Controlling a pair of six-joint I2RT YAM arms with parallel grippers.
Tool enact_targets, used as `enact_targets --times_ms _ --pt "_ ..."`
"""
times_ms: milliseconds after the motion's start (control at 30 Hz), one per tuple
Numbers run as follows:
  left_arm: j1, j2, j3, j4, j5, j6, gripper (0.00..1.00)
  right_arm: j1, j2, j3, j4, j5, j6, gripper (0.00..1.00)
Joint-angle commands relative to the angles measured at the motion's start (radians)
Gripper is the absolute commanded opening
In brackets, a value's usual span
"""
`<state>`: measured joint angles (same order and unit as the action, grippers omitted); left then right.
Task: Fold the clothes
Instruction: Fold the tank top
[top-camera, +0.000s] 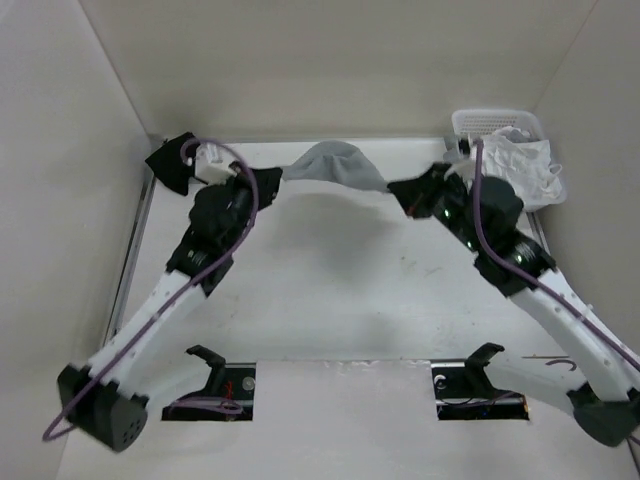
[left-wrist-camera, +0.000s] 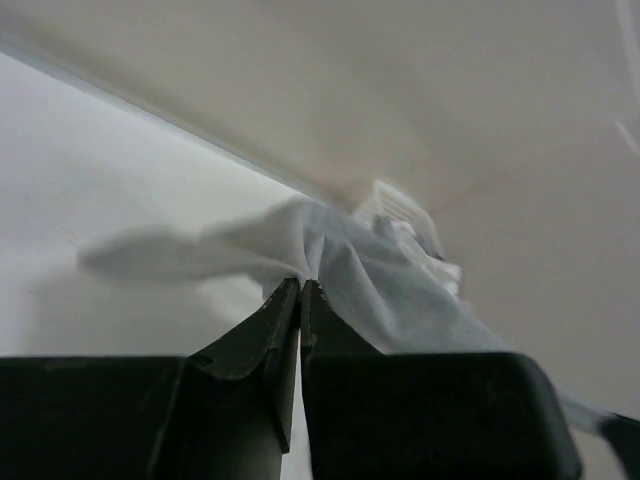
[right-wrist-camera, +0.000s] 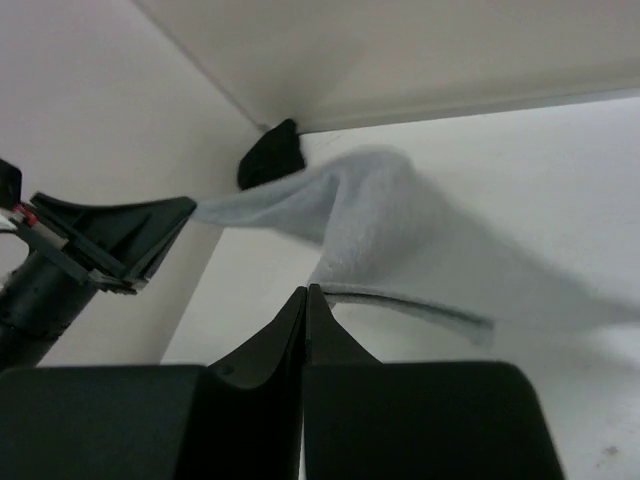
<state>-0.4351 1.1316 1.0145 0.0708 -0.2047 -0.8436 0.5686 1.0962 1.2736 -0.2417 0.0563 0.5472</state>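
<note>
One white table (top-camera: 330, 300) fills the view, and both arms reach out to its far side. Slung between them is the grey tank top (top-camera: 335, 165), lifted off the surface and sagging in the middle above its own shadow. Far right, the basket (top-camera: 495, 122) sits with white laundry (top-camera: 528, 168) spilling out. The left gripper (left-wrist-camera: 300, 287) is pinched tight on one end of the fabric, and the right gripper (right-wrist-camera: 306, 292) is clamped on the other. A small black garment (top-camera: 168, 165) lies in the far-left corner. Progress looks early: no fold shows yet, so laying flat and every fold remain.
</note>
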Motion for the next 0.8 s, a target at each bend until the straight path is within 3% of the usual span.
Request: enact_targets --times_ms 0,100,233,300,400,533,633,767 --pt "-0.029 -0.294 -0.204 0.074 -0.036 -0.003 0.0 0.104 -0.22 -0.23 0.104 0.01 0.04 0.0" --pt "0.015 -0.462 -0.281 -0.043 0.065 -0.074 0.0 0.241 -0.353 -0.318 0.047 0.049 0.072 0.0" --pt "0.038 -0.561 -0.212 -0.094 0.022 -0.013 0.0 0.369 -0.43 -0.249 0.004 0.197 0.015 0.0" --pt "0.074 -0.474 -0.208 -0.083 0.005 0.032 0.0 0.313 -0.365 -0.231 0.013 0.194 -0.015 0.0" --pt "0.12 -0.334 -0.215 -0.045 0.109 -0.032 0.0 0.147 -0.228 -0.198 0.016 0.016 0.026 0.0" --pt "0.129 -0.294 -0.186 0.023 0.082 -0.029 0.0 0.123 -0.223 -0.189 0.107 0.007 0.034 0.0" --pt "0.115 -0.289 -0.137 0.015 0.094 -0.043 0.0 0.067 -0.161 -0.12 0.078 -0.041 0.033 0.0" --pt "0.042 -0.314 -0.14 -0.014 -0.047 0.041 0.0 0.079 -0.173 -0.077 0.082 -0.015 0.028 0.0"
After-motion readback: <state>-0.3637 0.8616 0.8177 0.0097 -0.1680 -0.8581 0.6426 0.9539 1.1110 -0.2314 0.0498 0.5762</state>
